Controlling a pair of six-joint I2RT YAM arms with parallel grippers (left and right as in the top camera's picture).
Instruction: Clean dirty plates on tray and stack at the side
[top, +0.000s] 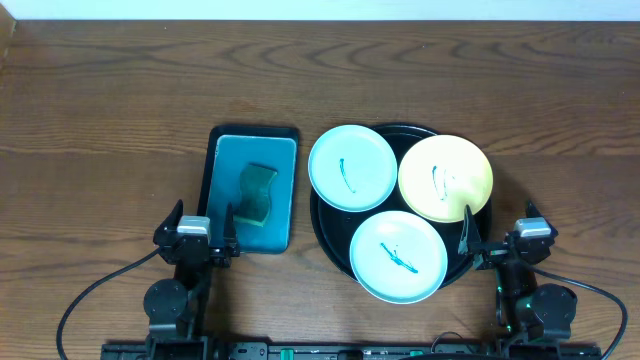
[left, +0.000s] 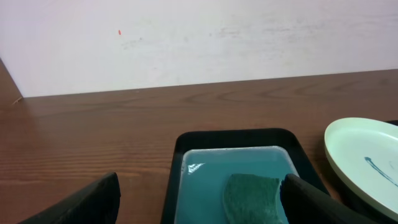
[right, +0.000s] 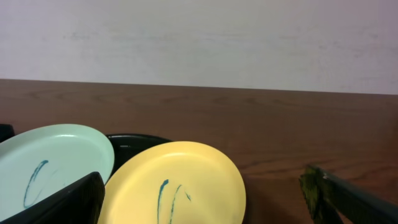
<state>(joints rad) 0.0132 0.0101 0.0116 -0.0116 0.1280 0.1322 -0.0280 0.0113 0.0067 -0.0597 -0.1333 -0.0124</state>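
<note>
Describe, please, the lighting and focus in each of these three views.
Overhead: even soft light, plates sharp, no glare. Left wrist: small white glare on the teal tray; left fingers dark and blurred at the bottom edge. Right wrist: yellow plate fairly sharp, right fingers dark and soft.

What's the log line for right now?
left gripper open, empty | right gripper open, empty | dirty plates all on tray, none stacked
</note>
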